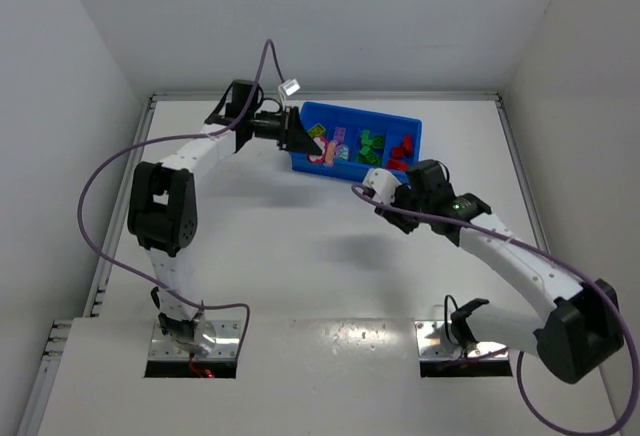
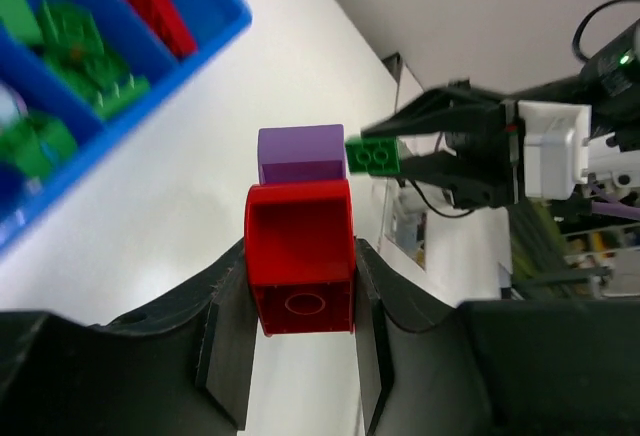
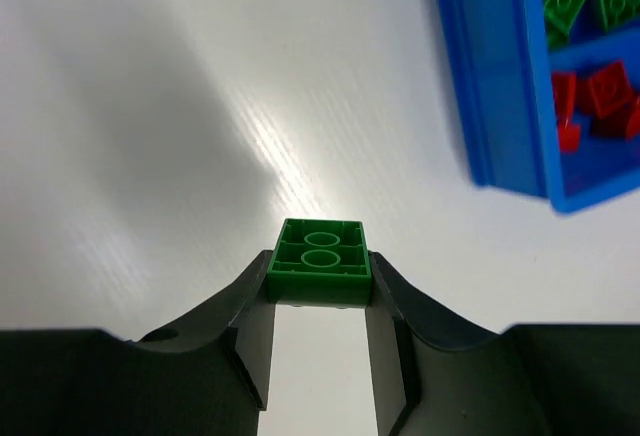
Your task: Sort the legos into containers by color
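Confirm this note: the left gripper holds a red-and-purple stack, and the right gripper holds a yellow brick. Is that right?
Not quite. The right gripper holds a green brick, not a yellow one, as the right wrist view shows. The left gripper does hold a red-and-purple stack.

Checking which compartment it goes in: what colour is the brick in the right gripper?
Green: the brick shows best in the right wrist view.

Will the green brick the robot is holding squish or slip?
Probably not squishy: the green brick keeps sharp, straight edges between the jaws. It looks smooth and shiny, so it might slip if held loosely. Its flat sides likely stop it rolling.
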